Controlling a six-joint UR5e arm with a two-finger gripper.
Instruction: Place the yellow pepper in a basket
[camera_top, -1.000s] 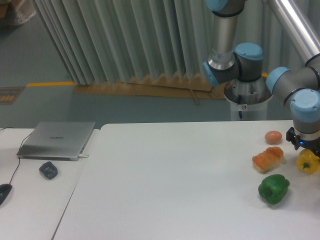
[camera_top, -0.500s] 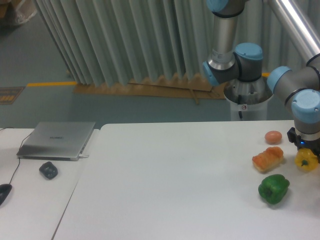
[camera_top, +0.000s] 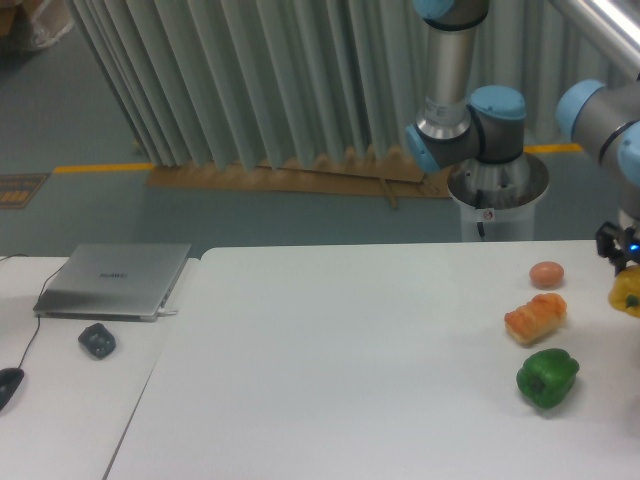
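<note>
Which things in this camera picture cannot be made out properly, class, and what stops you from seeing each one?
- End effector: cut off by the right edge; open or shut cannot be told.
- Yellow pepper: only part shows at the right edge; whether it is gripped is unclear.
- Basket: none visible in this view.
- Small dark object beside the laptop: too small and blurred to identify.

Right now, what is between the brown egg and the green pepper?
In the camera view, the orange bread-like lump lies on the table between the brown egg and the green pepper.
</note>
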